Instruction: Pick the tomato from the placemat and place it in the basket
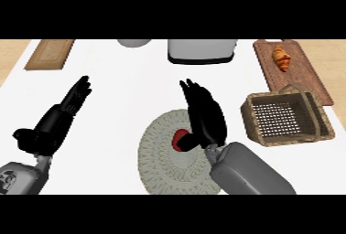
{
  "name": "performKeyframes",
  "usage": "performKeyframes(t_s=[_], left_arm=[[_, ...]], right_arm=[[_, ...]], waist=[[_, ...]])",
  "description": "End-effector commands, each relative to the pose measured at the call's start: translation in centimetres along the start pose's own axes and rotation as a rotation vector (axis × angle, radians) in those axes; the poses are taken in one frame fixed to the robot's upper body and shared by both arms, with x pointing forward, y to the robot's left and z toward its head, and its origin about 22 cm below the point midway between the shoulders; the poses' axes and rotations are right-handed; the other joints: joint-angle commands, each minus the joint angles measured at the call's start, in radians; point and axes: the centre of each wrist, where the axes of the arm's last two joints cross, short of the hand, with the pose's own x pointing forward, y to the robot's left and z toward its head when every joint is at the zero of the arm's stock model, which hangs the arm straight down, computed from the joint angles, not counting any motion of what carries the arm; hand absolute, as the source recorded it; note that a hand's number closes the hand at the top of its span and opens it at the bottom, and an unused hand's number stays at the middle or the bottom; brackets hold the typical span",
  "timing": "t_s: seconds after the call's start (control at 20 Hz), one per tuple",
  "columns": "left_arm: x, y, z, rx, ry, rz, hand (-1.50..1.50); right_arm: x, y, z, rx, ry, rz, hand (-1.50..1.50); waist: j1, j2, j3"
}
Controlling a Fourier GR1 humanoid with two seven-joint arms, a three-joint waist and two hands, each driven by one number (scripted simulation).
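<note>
One tomato (180, 140) is lying on the placemat (159, 160) while the right robot hand (202, 114), fingers straight, is reaching alongside it. Next, clenching and lifting toward the basket (286, 118). Left robot hand (61, 116) is resting released.

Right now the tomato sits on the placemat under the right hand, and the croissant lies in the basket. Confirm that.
Not quite. In the head view the croissant lies on the wooden board behind the basket, not in it. The rest holds: the tomato sits on the placemat under the right hand.

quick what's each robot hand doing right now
Left robot hand: open, holding nothing.
Right robot hand: open, fingers straight, over the round red tomato on the round woven placemat.
</note>
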Motion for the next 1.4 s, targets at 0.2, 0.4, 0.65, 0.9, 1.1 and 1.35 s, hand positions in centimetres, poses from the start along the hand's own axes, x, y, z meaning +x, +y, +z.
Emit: performKeyframes(t_s=[0.2, 0.4, 0.65, 0.9, 1.1, 1.35], left_arm=[[0.9, 0.1, -0.5, -0.002, -0.009, 0.007, 0.00], [0.4, -1.0, 0.2, -0.012, -0.025, -0.011, 0.00], [1.0, 0.2, -1.4, 0.007, -0.030, -0.006, 0.00], [1.0, 0.0, 0.0, -0.035, -0.039, 0.013, 0.00], [1.1, -1.7, -0.9, -0.027, -0.038, -0.001, 0.00], [1.3, -0.6, -1.1, -0.034, -0.040, -0.004, 0.00]], right_arm=[[6.5, -7.3, 3.4, 0.252, 0.100, 0.131, -1.50], [5.8, -11.4, 6.5, 0.229, 0.140, 0.101, -1.50], [5.6, -13.0, 9.1, 0.191, 0.140, 0.096, -1.50], [4.0, -9.8, 8.1, 0.186, 0.178, 0.029, -1.50], [2.5, -7.8, 7.5, 0.166, 0.160, 0.002, -1.50], [0.9, -2.9, 6.1, 0.107, 0.157, -0.032, -1.50]], waist=[[0.003, 0.012, 0.006], [0.010, 0.018, 0.007], [0.012, 0.022, 0.007], [0.038, 0.027, 0.008], [0.038, 0.030, 0.008], [0.041, 0.032, 0.009]])
